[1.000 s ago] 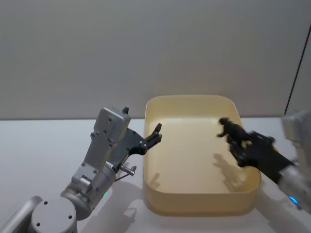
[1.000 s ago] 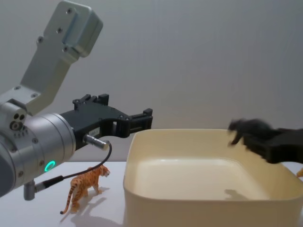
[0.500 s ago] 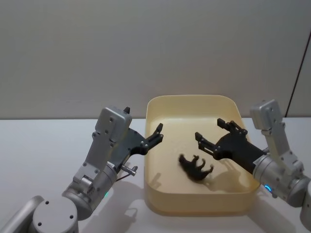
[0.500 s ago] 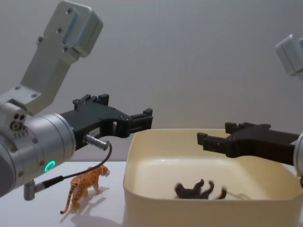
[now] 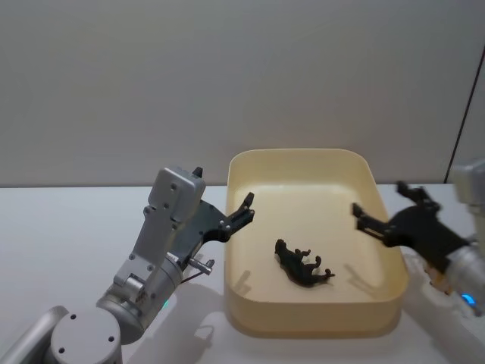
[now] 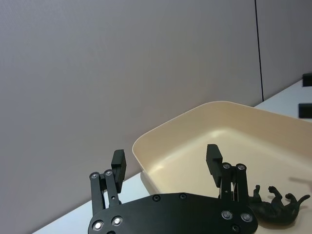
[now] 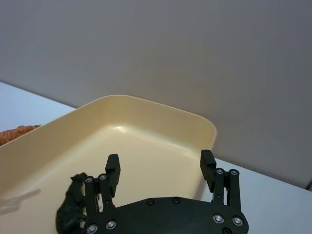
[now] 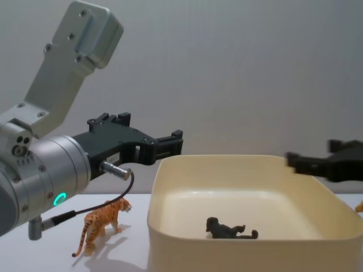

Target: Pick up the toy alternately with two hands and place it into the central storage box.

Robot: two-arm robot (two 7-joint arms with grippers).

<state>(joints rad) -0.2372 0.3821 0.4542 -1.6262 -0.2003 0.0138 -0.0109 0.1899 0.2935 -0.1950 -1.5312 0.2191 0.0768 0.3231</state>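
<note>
Toy animal point(image 5: 303, 267), black, on side in cream rectangular plastic tub point(image 5: 311, 322), left tool point(image 5: 246, 206) and right tool point(image 5: 379, 199) open, empty, at opposite rims.

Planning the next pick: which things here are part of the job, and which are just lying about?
Job: storage box; black toy lying inside it; tiger toy standing on the table, left of the box; orange-brown toy animal on the table, right of the box, partly hidden by the right arm; left hand and right hand, both open.
Lying about: nothing.
</note>
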